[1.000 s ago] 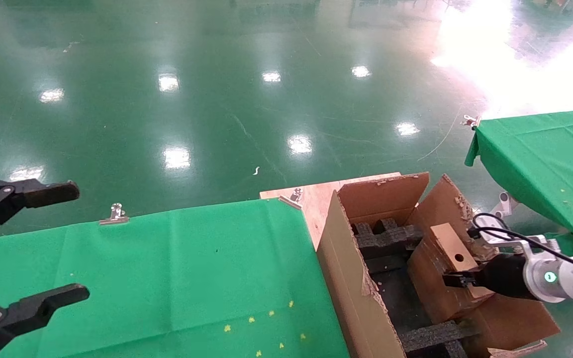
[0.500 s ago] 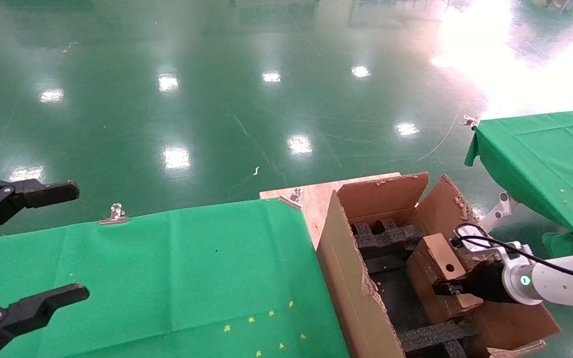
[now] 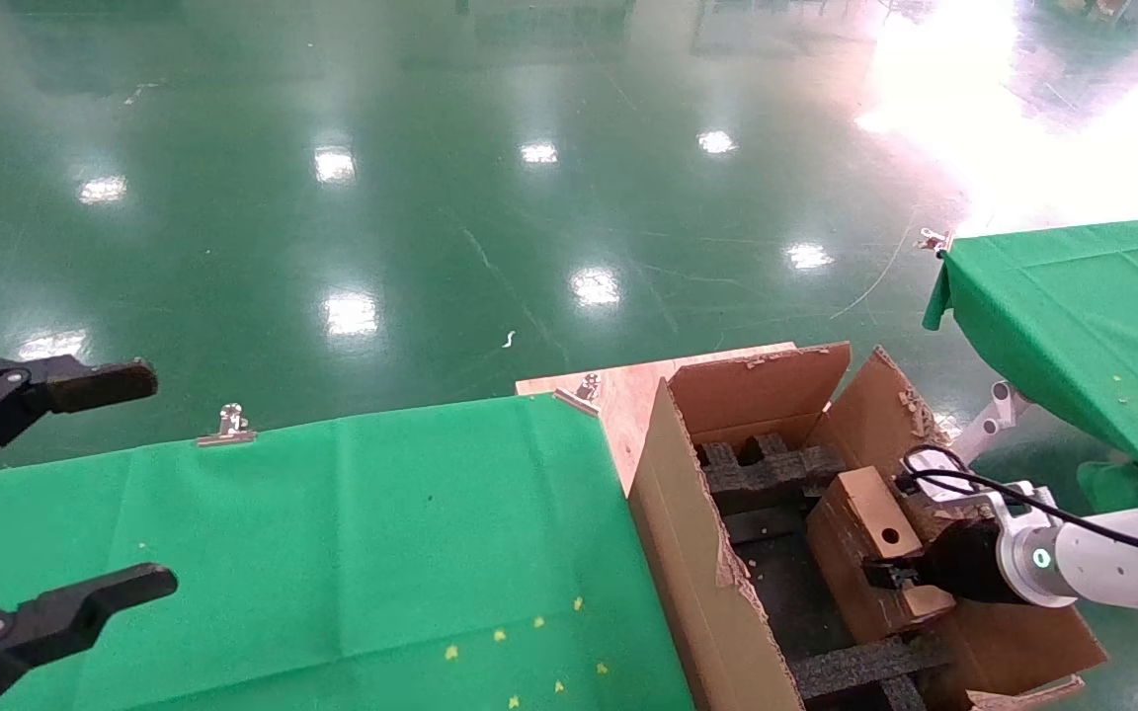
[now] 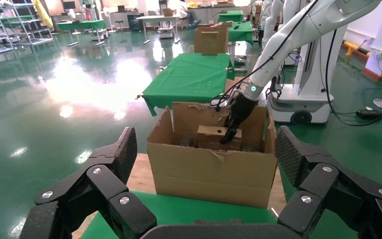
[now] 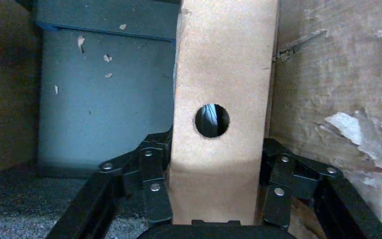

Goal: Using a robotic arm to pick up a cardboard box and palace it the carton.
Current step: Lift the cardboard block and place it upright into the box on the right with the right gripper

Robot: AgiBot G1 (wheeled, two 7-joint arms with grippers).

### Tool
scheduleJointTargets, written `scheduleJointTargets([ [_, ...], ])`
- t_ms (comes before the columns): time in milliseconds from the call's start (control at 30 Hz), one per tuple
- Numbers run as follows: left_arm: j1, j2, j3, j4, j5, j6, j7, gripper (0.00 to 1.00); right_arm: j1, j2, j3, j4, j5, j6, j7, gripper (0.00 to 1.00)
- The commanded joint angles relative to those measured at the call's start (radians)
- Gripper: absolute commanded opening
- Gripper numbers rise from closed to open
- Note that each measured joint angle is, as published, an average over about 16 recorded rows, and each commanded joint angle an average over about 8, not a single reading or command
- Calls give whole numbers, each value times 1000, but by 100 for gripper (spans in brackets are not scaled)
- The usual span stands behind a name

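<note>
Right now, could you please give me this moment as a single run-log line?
right gripper: shut on cardboard box | box: inside carton, by its right wall | left gripper: open, idle above green table

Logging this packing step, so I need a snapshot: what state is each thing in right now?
cardboard box: gripped, lowered inside the carton, hole face up.
carton: open, flaps up, edges torn.
right gripper: shut on the cardboard box.
left gripper: open, idle over the green table.

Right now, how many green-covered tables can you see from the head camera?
2: one green-covered table in front, beside the carton; another at far right. Others may lie outside that view.
</note>
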Motion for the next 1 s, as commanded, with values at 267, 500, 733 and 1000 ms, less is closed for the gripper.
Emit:
scheduleJointTargets([
  [267, 0, 0, 0, 0, 0, 0, 0, 100, 17, 9, 3, 11, -4, -10, -1, 100],
  [500, 0, 0, 0, 0, 0, 0, 0, 100, 36, 22, 4, 30, -17, -10, 4, 100],
  [733, 0, 0, 0, 0, 0, 0, 0, 100, 95, 43, 18, 70, -48, -8, 9, 100],
  [1000, 0, 0, 0, 0, 0, 0, 0, 100, 239, 96, 65, 202, -103, -22, 27, 100],
])
